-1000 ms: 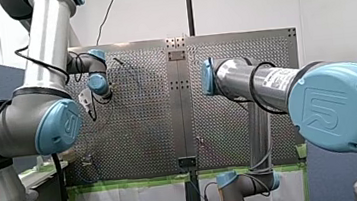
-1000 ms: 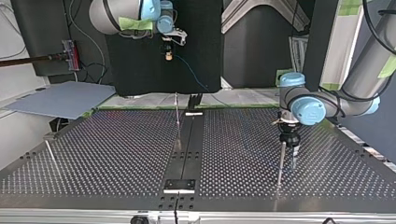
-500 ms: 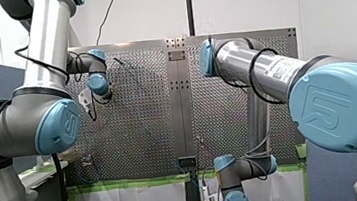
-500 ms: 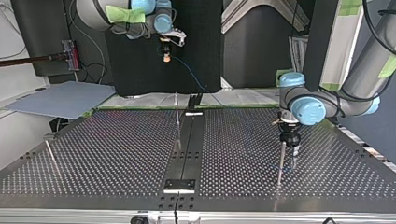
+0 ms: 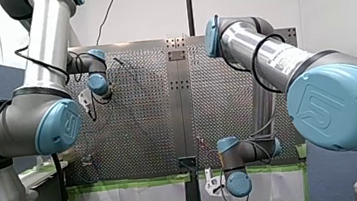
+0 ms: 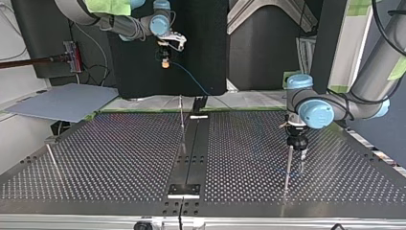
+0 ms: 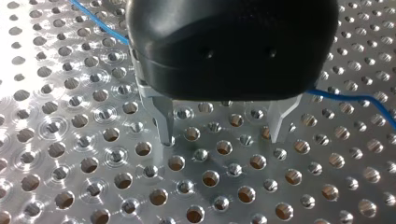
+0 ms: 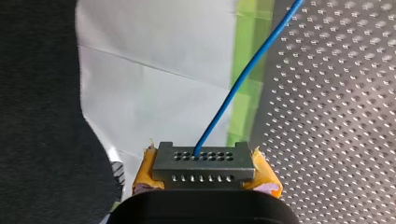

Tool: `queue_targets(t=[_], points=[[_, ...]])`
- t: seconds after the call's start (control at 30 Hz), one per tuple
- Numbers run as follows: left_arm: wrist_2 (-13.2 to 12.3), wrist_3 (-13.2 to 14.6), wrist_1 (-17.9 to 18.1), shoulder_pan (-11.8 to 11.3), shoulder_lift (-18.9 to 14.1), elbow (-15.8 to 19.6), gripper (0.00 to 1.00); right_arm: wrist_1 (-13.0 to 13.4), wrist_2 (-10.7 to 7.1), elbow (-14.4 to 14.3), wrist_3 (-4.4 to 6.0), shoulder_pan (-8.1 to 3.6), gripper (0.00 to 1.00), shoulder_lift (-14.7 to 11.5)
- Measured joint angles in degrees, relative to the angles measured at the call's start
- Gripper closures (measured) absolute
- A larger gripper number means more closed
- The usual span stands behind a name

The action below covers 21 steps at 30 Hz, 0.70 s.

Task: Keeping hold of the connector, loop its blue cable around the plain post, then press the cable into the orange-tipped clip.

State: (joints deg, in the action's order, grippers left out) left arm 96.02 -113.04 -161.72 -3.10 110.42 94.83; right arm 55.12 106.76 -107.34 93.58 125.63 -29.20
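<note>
My right gripper [image 8: 204, 186] is shut on a grey connector [image 8: 204, 165], held between its yellow pads. The blue cable [image 8: 243, 79] leaves the connector and runs ahead toward the perforated table. In the top view the connector [image 6: 164, 61] hangs high beyond the table's far edge, and the cable [image 6: 191, 79] slopes down from it toward the table. My left gripper [image 7: 222, 135] is open, its metal fingers [image 7: 163, 121] almost touching the plate with nothing between them. The blue cable [image 7: 355, 98] passes behind it. In the top view it stands beside a thin post [image 6: 287, 167].
A thin post [image 6: 181, 115] stands by the dark centre strip [image 6: 194, 148] and another thin post [image 6: 51, 158] near the top view's left edge. Green tape and white sheet [image 8: 154, 79] lie off the table under my right gripper. A grey board [image 6: 62, 100] lies at the top view's far left.
My right arm has carried the connector down and to the left in the top view, drawing the cable along. My left arm has stayed where it was.
</note>
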Motion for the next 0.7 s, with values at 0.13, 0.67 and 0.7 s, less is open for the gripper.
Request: queue_targets(t=[0.13, 0.67, 0.7], points=[[0.0, -0.04, -0.27, 0.01, 0.0, 0.0, 0.0, -0.29, -1.21, -0.01, 0.03, -0.99, 1.0, -2.26], [0.0, -0.15, -0.65, 0.02, 0.0, 0.01, 0.0, 4.55, -8.0, -3.95, -0.73, -3.8, 1.0, -11.92], [0.0, -0.15, -0.68, 0.02, 0.0, 0.01, 0.0, 5.15, -8.16, -4.15, -0.66, -3.94, 1.0, -12.51]])
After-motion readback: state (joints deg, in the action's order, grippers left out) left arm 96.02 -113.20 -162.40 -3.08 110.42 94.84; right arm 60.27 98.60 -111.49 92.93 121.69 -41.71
